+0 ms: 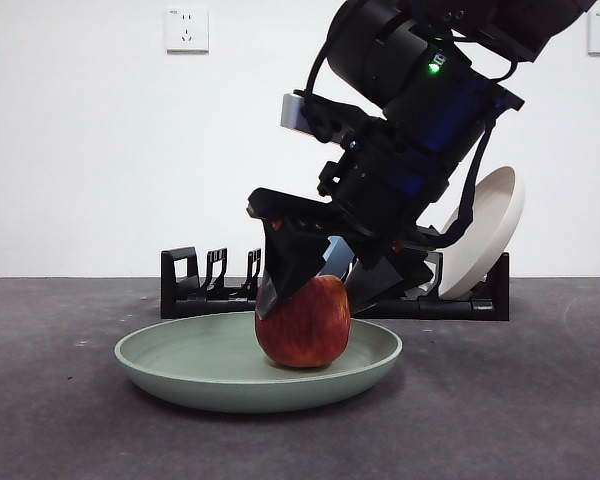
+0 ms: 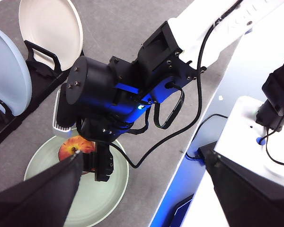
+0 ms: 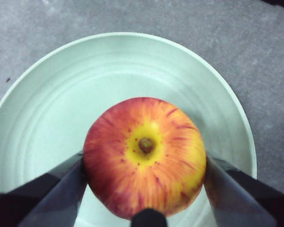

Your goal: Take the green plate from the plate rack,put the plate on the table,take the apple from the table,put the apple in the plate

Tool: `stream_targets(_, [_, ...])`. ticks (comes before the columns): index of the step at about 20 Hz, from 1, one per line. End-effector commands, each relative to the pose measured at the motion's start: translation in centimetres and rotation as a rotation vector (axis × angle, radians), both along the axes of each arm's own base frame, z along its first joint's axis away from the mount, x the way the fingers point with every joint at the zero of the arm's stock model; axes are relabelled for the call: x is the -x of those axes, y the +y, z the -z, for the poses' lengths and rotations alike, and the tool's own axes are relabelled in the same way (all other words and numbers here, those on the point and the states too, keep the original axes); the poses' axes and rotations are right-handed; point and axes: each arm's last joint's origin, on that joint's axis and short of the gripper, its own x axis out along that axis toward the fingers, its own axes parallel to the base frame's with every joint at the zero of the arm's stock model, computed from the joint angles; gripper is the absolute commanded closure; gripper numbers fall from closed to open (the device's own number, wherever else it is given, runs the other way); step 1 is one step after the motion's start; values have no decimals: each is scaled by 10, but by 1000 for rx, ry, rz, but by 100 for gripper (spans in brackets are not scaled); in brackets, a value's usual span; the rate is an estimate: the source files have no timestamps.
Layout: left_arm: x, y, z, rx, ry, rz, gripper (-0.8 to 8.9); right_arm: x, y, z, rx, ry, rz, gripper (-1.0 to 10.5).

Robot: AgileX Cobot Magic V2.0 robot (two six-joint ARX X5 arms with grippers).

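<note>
The red, yellow-streaked apple [image 1: 303,322] [image 3: 144,156] sits inside the pale green plate [image 1: 150,360] [image 3: 47,94], which lies flat on the grey table [image 1: 60,420]. My right gripper [image 1: 315,295] [image 3: 144,189] reaches down at a slant from the upper right, its two jaws pressed against opposite sides of the apple. The left wrist view looks down from high up on that arm, the apple [image 2: 68,147] and the green plate [image 2: 104,198]. My left gripper [image 2: 142,198] hangs well above the table, open and holding nothing.
The black plate rack [image 1: 205,290] [image 2: 42,52] stands behind the green plate. A beige plate [image 1: 485,235] [image 2: 49,26] leans in its right end, and a blue plate [image 2: 7,71] stands in a neighbouring slot. A white wall with sockets closes the back.
</note>
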Motion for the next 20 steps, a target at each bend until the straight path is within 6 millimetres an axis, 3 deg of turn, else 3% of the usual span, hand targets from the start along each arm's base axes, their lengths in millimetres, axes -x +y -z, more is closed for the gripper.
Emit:
stream_targets(1, [0, -1, 1, -1, 6, -2, 374, 3, 0, 8, 27, 36, -8, 402])
stream_targets(5, [0, -1, 1, -1, 6, -2, 374, 5, -3, -8, -9, -4, -9, 402])
stream_targets(10, [0, -1, 1, -2, 6, -2, 374, 23, -19, -54, -65, -64, -9, 402])
stream_targets(16, [1, 1, 3, -24, 13, 1, 374, 86, -78, -117, -40, -33, -12, 411])
stream_targets(20, [3, 5, 9, -92, 47, 2, 375, 135, -121, -136, -44, 36, -55, 415])
